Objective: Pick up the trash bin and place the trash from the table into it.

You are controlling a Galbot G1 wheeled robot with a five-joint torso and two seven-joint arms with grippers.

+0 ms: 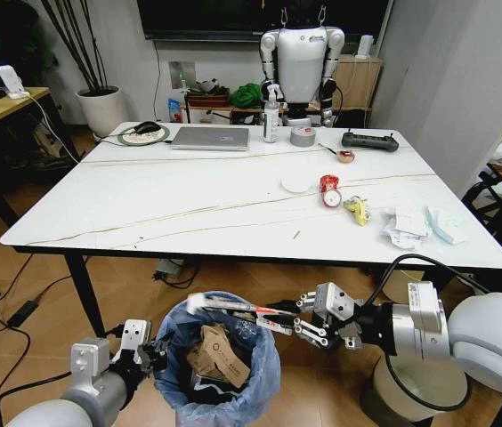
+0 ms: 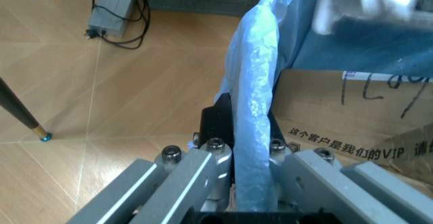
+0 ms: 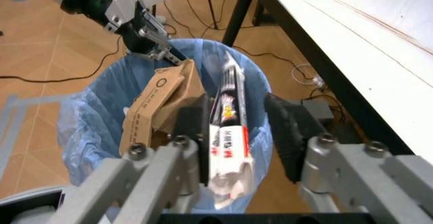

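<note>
The trash bin (image 1: 264, 369), lined with a light-blue bag, stands on the floor in front of the table's (image 1: 189, 209) front edge. My left gripper (image 1: 149, 354) is shut on its rim, and the bag (image 2: 256, 97) is pinched between the fingers. Brown cardboard (image 1: 220, 351) lies inside the bin. Over the opening my right gripper (image 1: 309, 325) stands open. A long red-and-white wrapper (image 3: 226, 143) lies between its fingers against one pad and reaches across the bin (image 3: 88, 117). On the table's right side rest white tissues (image 1: 408, 222), a yellow wrapper (image 1: 357, 210) and a red piece (image 1: 329, 189).
A laptop (image 1: 211, 138), spray bottle (image 1: 271, 114), tape roll (image 1: 303, 135) and black controller (image 1: 369, 140) line the table's far edge. A cream bucket (image 1: 420, 382) stands on the floor under my right arm. Cables and a power brick (image 2: 113, 8) lie under the table.
</note>
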